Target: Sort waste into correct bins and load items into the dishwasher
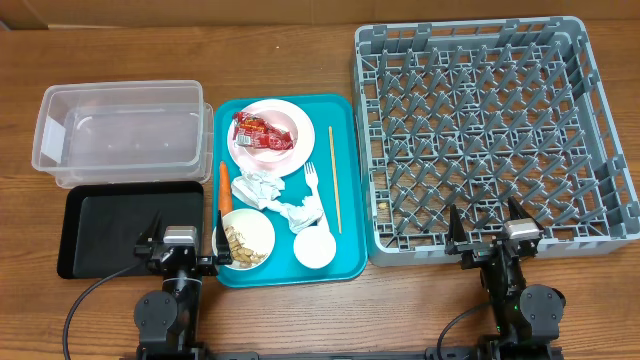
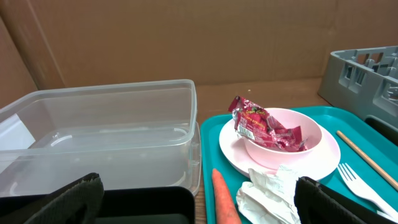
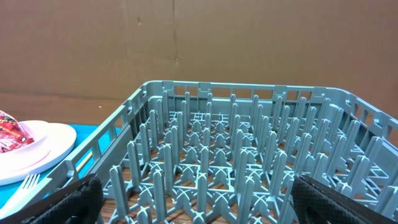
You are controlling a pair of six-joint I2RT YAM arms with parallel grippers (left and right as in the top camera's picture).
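Red wrapper (image 1: pixel 262 131) lies in pink bowl on pink plate (image 1: pixel 240 160) at far end of teal tray (image 1: pixel 350 230); carrot (image 1: pixel 225 187), napkins (image 1: pixel 256 188), fork (image 1: pixel 312 178), chopstick (image 1: pixel 334 180), scraps bowl (image 1: pixel 247 240) and cup (image 1: pixel 314 248) also sit on it. Clear tub (image 1: pixel 45 130) and black tray (image 1: pixel 110 225) are left of teal tray, grey rack (image 1: pixel 480 130) right. Left gripper (image 1: pixel 183 222) is at the tray's near-left corner, right gripper (image 1: pixel 485 222) well right of it, both jaws wide apart, empty.

Top-down overhead; low, forward wrist views, pink plate (image 2: pixel 328 158) common.
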